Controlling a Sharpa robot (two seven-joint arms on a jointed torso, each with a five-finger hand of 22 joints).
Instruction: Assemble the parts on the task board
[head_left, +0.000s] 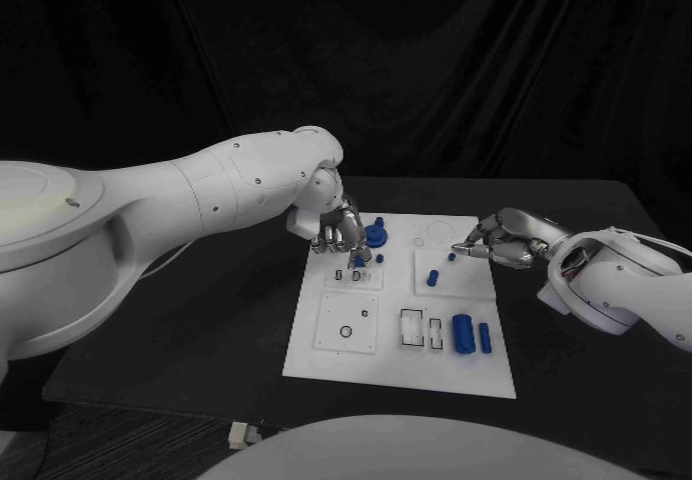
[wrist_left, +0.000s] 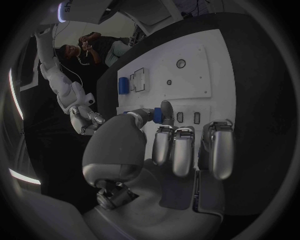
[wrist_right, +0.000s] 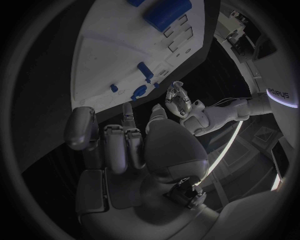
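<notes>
The white task board (head_left: 335, 352) lies mid-table. My left hand (head_left: 339, 232) hovers over its far left corner and pinches a small blue part (wrist_left: 157, 116) between thumb and finger, just above two narrow slots (wrist_left: 187, 117). A round blue part (head_left: 376, 236) stands right beside that hand. My right hand (head_left: 498, 240) is at the board's right edge with its fingers (wrist_right: 119, 142) curled in and nothing showing between them. A tiny blue piece (head_left: 450, 257) lies just off its fingertips. A blue peg (head_left: 431, 278) stands upright nearby.
A large blue cylinder (head_left: 463, 333) and a thin blue bar (head_left: 485, 338) lie near the board's front right, next to rectangular recesses (head_left: 413, 328). A square plate with a small ring hole (head_left: 346, 332) fills the front left. Black table (head_left: 188, 340) surrounds the board.
</notes>
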